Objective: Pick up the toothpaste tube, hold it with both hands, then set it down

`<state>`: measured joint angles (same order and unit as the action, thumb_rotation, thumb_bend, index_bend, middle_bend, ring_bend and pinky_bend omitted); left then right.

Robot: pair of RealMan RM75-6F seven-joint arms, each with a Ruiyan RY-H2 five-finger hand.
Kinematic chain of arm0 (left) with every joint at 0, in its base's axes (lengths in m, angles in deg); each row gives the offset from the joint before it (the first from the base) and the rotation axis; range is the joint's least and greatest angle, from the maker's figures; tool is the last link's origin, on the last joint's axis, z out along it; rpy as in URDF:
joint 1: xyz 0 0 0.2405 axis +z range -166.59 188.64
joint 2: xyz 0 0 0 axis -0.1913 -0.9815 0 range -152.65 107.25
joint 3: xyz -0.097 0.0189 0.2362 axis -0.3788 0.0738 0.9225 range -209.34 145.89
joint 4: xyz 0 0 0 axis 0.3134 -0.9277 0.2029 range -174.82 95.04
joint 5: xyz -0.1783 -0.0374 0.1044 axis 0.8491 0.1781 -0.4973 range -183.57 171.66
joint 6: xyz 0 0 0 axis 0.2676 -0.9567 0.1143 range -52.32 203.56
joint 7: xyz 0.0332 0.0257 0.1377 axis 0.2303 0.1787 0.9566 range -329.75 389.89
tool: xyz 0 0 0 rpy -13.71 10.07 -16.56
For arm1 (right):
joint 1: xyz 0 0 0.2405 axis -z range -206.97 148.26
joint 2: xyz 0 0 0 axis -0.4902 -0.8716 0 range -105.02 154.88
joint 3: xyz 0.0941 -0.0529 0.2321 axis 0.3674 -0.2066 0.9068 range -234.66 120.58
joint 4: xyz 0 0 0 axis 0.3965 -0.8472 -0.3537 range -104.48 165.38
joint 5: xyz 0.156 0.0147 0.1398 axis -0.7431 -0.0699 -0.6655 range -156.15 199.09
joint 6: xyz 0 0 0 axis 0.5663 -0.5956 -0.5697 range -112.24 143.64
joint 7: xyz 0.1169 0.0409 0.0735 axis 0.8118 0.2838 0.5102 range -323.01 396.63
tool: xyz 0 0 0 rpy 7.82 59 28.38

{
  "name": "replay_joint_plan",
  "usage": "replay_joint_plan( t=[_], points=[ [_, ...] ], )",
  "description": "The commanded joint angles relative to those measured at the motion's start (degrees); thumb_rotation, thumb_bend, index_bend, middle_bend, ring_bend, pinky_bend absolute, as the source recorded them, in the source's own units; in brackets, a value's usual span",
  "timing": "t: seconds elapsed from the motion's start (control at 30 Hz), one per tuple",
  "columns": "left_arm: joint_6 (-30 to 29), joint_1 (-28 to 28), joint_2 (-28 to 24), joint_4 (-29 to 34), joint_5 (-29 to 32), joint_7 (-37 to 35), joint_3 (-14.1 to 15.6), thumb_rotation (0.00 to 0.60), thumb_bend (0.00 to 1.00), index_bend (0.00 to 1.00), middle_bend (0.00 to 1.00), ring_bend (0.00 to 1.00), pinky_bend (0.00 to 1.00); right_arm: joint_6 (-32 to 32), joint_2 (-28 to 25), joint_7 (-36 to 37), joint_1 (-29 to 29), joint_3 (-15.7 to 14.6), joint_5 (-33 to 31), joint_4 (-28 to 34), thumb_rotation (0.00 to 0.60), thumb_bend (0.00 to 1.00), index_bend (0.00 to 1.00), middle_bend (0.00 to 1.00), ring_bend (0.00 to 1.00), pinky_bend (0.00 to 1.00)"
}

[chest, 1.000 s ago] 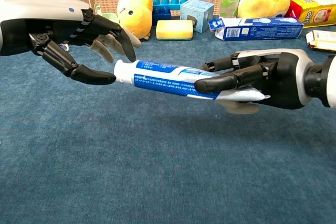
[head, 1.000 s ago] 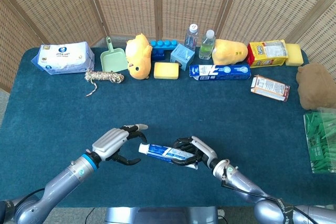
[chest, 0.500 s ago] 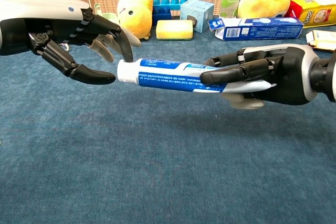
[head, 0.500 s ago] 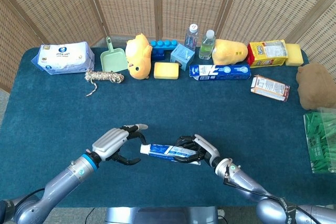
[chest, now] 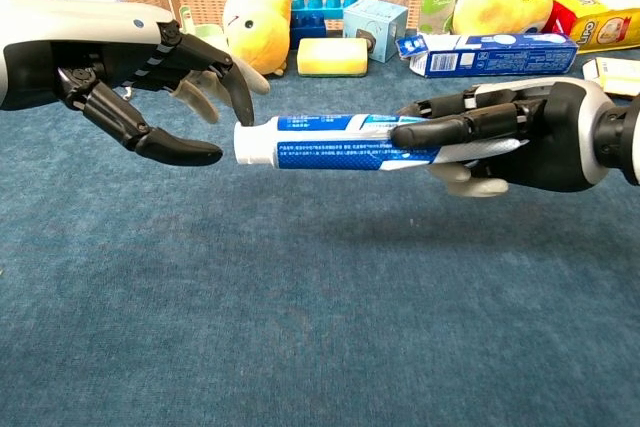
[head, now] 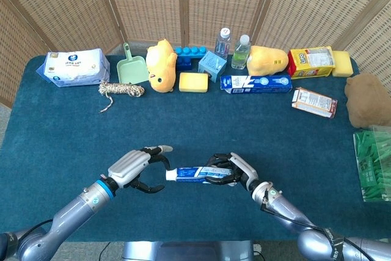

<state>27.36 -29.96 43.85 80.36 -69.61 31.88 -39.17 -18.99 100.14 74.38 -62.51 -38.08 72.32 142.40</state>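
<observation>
The toothpaste tube, white and blue, lies level in the air above the table near its front edge. My right hand grips its flat end, fingers wrapped along the tube. The cap end points at my left hand. That hand is spread wide, thumb below and fingers above the cap. The chest view shows a small gap between the thumb tip and the cap, so it holds nothing.
Along the far edge stand a wipes pack, green scoop, rope coil, yellow plush, sponge, bottles, toothpaste box and snack packs. A brown plush and green packets sit at the right.
My right hand has turned, levelling the tube and drawing it slightly right. My left hand has stayed in place, spread.
</observation>
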Motion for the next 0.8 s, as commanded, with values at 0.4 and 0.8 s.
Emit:
replay_joint_plan(
  t=[0.4,0.8],
  points=[
    [-0.71,0.03,-0.47,0.33,-0.17,0.27,0.78,0.509,0.24,0.41,0.13,0.15,0.19,-1.4,-0.15,0.05,-0.15,0.67,-3.29,-0.09,0.6,0.41,0.9,0.83,0.79,0.93],
    [-1.48,-0.02,-0.01,0.25,-0.24,0.57,1.05,0.506,0.24,0.41,0.12,0.14,0.19,-2.28,-0.45,1.0,0.55,1.78,-4.43,0.86,0.6,0.42,0.9,0.83,0.79,0.93]
  ],
)
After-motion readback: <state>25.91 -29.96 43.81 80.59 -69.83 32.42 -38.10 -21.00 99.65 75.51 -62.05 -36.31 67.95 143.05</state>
